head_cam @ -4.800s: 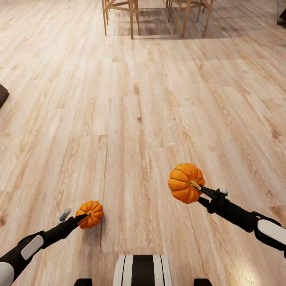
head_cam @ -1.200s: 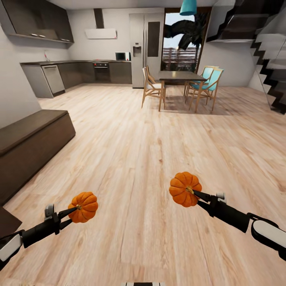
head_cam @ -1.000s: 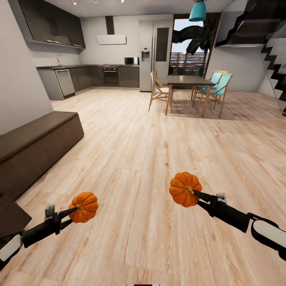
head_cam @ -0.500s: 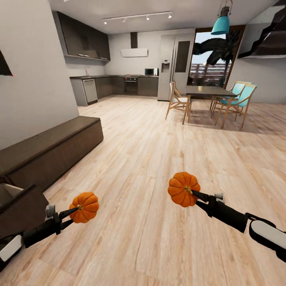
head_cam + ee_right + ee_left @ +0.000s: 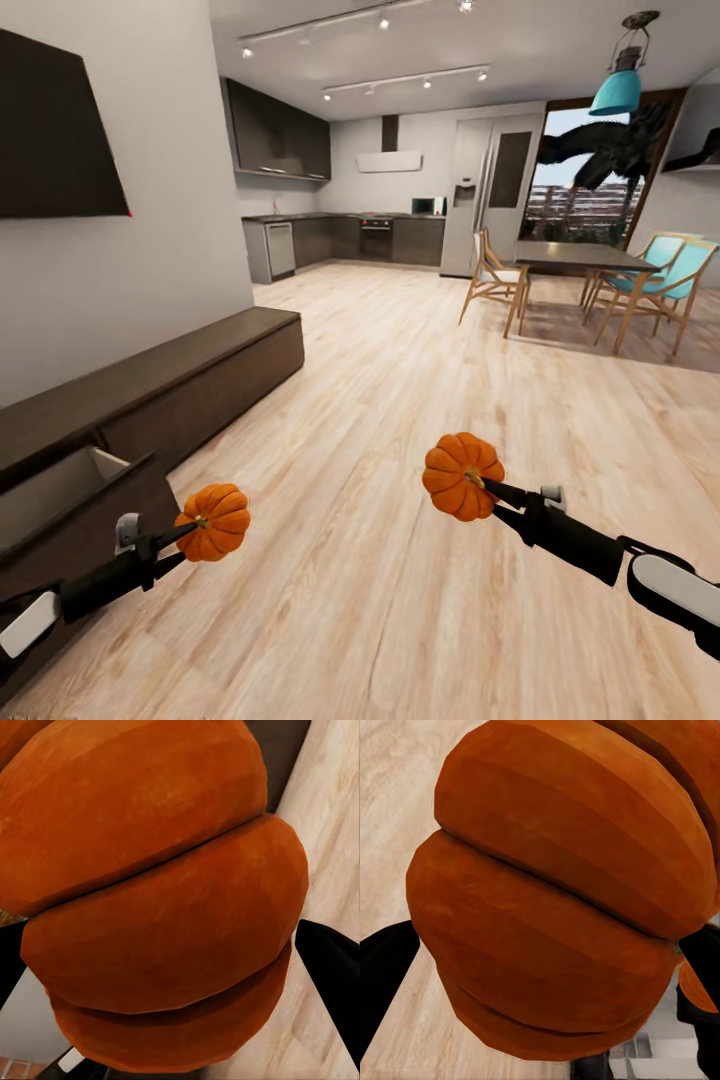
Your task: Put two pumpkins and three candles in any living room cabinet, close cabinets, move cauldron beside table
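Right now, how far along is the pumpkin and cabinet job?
Done: nothing stowed as far as the frames show, though the cabinet has its near drawer open and ready. In hand: the left gripper holds one pumpkin, the right gripper the other pumpkin, both off the floor. Left: drop both in, fetch the candles, shut the drawers, place the cauldron.

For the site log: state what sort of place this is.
An open-plan home, rendered in simulation: a living area with a low dark TV cabinet under a wall screen, running into a kitchen and a dining table with chairs.
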Motion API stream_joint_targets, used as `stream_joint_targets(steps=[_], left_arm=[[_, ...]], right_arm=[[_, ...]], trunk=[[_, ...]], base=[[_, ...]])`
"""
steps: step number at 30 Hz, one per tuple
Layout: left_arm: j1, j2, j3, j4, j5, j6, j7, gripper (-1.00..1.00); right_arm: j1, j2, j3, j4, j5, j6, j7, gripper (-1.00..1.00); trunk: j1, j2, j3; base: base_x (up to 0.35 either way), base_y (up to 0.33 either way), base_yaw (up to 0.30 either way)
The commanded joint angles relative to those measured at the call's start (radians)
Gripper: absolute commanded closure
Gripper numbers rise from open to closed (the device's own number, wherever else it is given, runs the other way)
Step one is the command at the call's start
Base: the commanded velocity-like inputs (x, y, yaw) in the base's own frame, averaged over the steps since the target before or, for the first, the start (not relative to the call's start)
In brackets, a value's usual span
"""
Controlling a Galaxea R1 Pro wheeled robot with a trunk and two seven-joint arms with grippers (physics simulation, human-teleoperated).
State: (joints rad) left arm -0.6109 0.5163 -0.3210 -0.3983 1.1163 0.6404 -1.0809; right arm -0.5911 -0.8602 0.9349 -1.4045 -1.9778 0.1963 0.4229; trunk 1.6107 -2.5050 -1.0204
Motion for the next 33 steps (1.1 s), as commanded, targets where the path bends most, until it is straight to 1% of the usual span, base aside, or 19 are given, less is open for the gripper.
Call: stream_joint_targets(steps=[1,8,14,23,33], left_arm=[[-0.002,0.001,-0.003,0.000,0.013,0.010,-0.002,1.00],[-0.002,0.000,-0.004,-0.002,0.013,0.010,-0.002,1.00],[-0.002,0.001,-0.008,-0.044,0.012,0.010,0.000,1.00],[-0.002,0.001,-0.009,-0.048,0.012,0.010,0.002,1.00],[-0.002,0.001,-0.009,-0.048,0.013,0.010,0.001,1.00]], right_arm=[[-0.003,-0.001,0.003,0.000,-0.013,0.003,0.004,1.00],[-0.003,-0.001,0.003,-0.001,-0.013,0.003,0.004,1.00],[-0.003,-0.001,0.003,0.001,-0.013,0.003,0.002,1.00],[-0.003,0.000,0.004,0.001,-0.013,0.003,0.002,1.00],[-0.003,0.000,0.004,0.002,-0.012,0.003,0.002,1.00]], trunk=[[-0.001,0.000,0.003],[-0.004,0.001,0.030],[-0.007,0.003,0.053],[-0.011,0.005,0.088],[-0.048,0.073,0.120]], base=[[0.000,0.000,0.290],[0.000,0.000,0.290],[0.000,0.000,0.289],[0.000,0.000,0.289],[0.000,0.000,0.289]])
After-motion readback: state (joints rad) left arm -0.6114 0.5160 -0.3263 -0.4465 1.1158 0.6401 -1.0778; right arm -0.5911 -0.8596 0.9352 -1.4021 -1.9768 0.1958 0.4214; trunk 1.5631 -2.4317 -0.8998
